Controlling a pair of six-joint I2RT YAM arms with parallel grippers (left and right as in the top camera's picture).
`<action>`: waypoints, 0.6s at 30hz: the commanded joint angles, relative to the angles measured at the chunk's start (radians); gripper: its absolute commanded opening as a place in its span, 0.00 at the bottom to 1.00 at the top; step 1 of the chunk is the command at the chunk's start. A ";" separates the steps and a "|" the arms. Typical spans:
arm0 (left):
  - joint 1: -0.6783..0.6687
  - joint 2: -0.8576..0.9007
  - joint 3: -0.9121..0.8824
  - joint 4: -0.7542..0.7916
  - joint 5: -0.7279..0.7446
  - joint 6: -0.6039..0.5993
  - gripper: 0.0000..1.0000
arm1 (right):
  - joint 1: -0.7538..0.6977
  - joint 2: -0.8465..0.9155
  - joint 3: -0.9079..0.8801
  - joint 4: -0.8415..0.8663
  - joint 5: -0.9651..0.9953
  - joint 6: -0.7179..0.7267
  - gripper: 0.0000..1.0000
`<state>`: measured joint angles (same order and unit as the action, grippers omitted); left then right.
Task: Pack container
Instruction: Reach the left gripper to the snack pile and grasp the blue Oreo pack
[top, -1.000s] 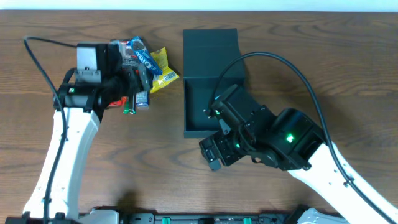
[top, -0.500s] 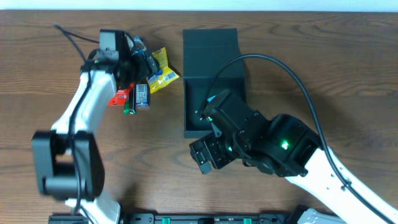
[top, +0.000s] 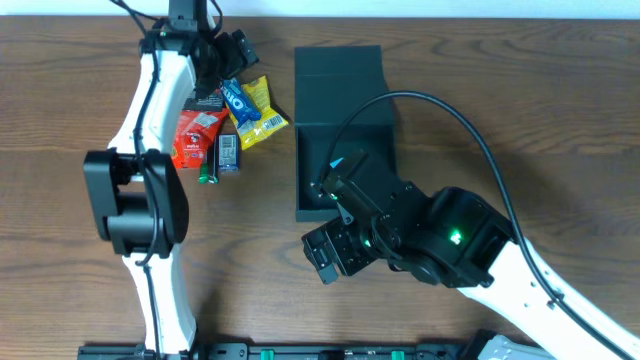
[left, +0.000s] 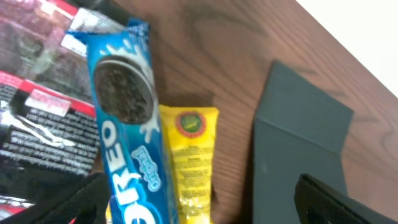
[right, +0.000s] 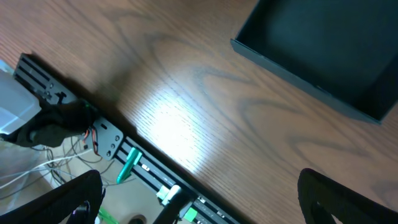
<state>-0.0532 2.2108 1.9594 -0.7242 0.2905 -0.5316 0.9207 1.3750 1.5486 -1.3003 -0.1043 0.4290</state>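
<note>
Box (top: 338, 150) sits on the bench (top: 520, 70) right of centre, touching nothing in the snack pile just to its left. Its lid flap (top: 338, 75) is folded open toward the far edge.

Left fingers (left: 336, 202) are spread wide w/ nothing held, above the Oreo pack (left: 127, 124) and yellow pkt (left: 189, 155). Right fingers (right: 348, 196) are also spread and empty, over bare bench near the box's front corner.

Risks:
- Pkts overlap: the Oreo pack lies partly on the yellow pkt, so a wide grab could prob. catch two or drag a neighbour.
- Glossy wrappers may slip out on the lift.
- Right arm (top: 440, 235) and its cable (top: 450, 100) hang over the box's near side. A left-arm drop-off there could clash w/ them, or the pkt could land on the arm instead of inside.
- Cardboard box looks light, so a knock could prob. shift it or tip the flap shut.

Hard to see:
- Both wrist cams cut off the fingertips.
- Overhead, the left fingers are a dark blur at the top edge.
- Box interior is too dark to say if anything's in it, and the arm hides its near corner.
- Small pkt (top: 228, 152) and green item (top: 207, 178) can't be identified.
</note>
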 joint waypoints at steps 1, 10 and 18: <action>0.004 0.047 0.066 -0.061 -0.066 -0.025 0.96 | 0.009 -0.010 0.000 -0.002 0.003 0.011 0.99; 0.006 0.085 0.068 -0.110 -0.066 -0.026 0.96 | 0.009 -0.010 0.000 -0.002 0.003 0.011 0.99; 0.006 0.121 0.068 -0.116 -0.065 -0.026 0.96 | 0.009 -0.010 0.000 -0.002 0.003 0.011 0.99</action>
<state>-0.0532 2.3108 2.0052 -0.8349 0.2359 -0.5507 0.9207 1.3750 1.5486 -1.3003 -0.1047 0.4290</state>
